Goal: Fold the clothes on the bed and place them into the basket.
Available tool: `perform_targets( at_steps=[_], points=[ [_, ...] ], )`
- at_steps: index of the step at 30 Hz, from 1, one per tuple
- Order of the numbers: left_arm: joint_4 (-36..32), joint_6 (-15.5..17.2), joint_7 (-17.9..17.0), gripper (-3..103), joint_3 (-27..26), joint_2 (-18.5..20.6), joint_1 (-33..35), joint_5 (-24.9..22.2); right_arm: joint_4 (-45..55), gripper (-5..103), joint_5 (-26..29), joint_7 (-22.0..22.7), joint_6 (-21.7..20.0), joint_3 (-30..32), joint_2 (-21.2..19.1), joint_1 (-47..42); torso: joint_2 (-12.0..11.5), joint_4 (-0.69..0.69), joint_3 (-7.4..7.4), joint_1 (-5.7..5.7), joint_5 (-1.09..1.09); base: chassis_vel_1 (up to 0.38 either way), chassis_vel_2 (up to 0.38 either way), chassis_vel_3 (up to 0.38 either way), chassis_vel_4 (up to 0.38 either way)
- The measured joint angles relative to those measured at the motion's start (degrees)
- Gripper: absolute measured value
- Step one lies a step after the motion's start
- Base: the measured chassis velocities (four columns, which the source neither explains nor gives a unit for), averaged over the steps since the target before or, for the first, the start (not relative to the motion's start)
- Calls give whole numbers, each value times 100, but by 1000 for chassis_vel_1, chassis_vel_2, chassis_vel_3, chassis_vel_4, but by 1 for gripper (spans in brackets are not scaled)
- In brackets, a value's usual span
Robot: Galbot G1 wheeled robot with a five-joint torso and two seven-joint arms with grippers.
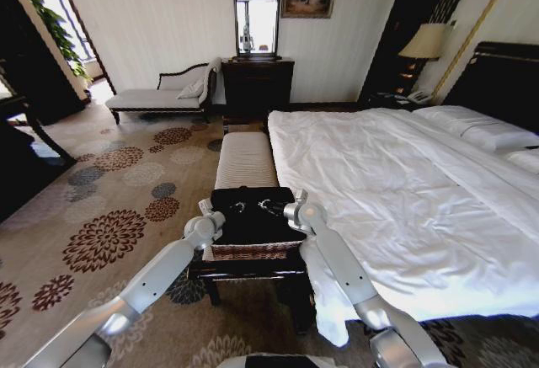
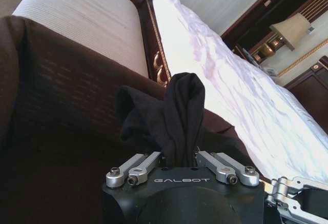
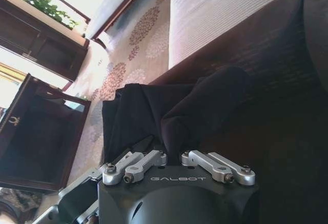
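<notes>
- Dark cloth lines the inside of the open basket [image 1: 253,250] in the head view. The basket has brown woven sides. It stands at the foot of the bed [image 1: 396,183], on the near end of a long pale striped bench [image 1: 245,159].
- The black T-shirt [image 1: 250,210] is held by both grippers in the mouth of the basket. It is hard to tell apart from the dark lining here.
- Both arms reach forward over the basket. The left gripper [image 1: 237,208] and the right gripper [image 1: 268,207] sit close together above the shirt, near the middle.
- The bed has a white duvet [image 1: 379,166] and white pillows [image 1: 497,136]. No clothes lie on it.
- In the left wrist view, the left gripper [image 2: 178,163] is pinched tight on a bunch of the black T-shirt [image 2: 174,116]. The cloth sticks up in a lump between its fingers [image 2: 143,166].
- Behind the lump you can see the striped bench [image 2: 87,19] and the bright white bed [image 2: 225,75].
- In the right wrist view, the right gripper [image 3: 174,161] is also clamped on a fold of the T-shirt [image 3: 174,111]. The cloth rises up between its fingers [image 3: 215,165].
- The dark inside of the basket lies under the shirt, with the bench [image 3: 215,14] and a flowered carpet [image 3: 128,65] beyond.
</notes>
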Motion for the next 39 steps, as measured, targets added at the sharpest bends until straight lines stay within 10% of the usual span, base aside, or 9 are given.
perform_targets(
  at_steps=[39],
  points=[
    [2045, 8, 239, 14, 599, -807, -811, 696, -2589, 7, -1276, -500, 29, -881, 410, 1338, 1, 0, 0, 0, 0, 0, 0, 0, 0]
  ],
)
